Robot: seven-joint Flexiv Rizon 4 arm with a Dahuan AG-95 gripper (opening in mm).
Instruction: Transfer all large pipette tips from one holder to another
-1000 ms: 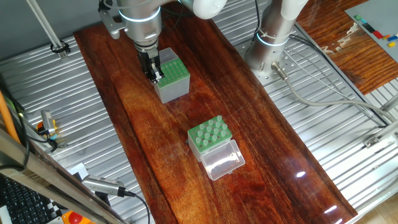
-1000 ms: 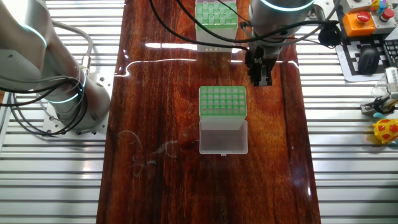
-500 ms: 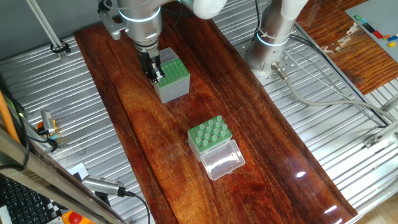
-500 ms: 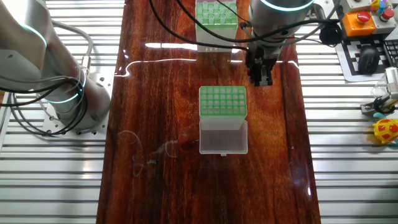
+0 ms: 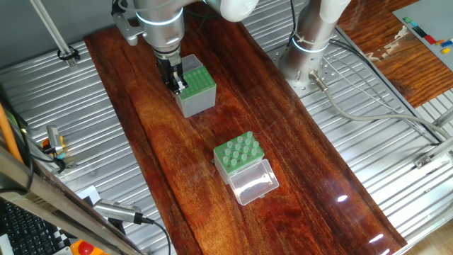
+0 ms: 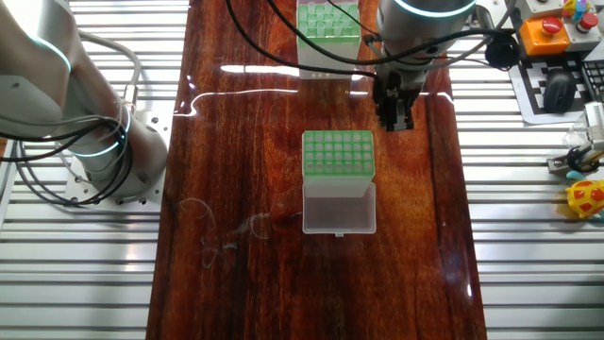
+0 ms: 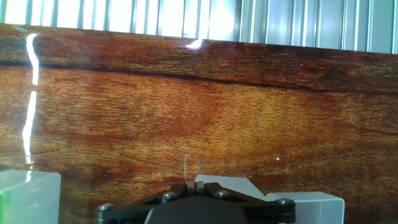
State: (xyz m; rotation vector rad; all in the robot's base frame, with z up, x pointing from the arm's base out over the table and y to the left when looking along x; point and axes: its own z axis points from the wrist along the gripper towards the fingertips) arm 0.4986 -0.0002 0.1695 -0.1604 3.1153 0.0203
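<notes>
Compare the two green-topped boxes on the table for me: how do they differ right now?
Both boxes have pale see-through walls. Pale tips stand up from one box's grid, while no raised tips can be made out on the other box. The gripper hangs at that other box's edge; the box with raised tips sits alone, nearer the table's middle. Both have green hole-grid tops and opened lids.

- Silver-and-white robot arm (image 5: 159,21) reaches down from above, wrist vertical.
- Black two-finger gripper (image 5: 175,80) points straight down, well above the surface.
- Fingers (image 6: 396,111) appear close together; exact closure cannot be determined.
</notes>
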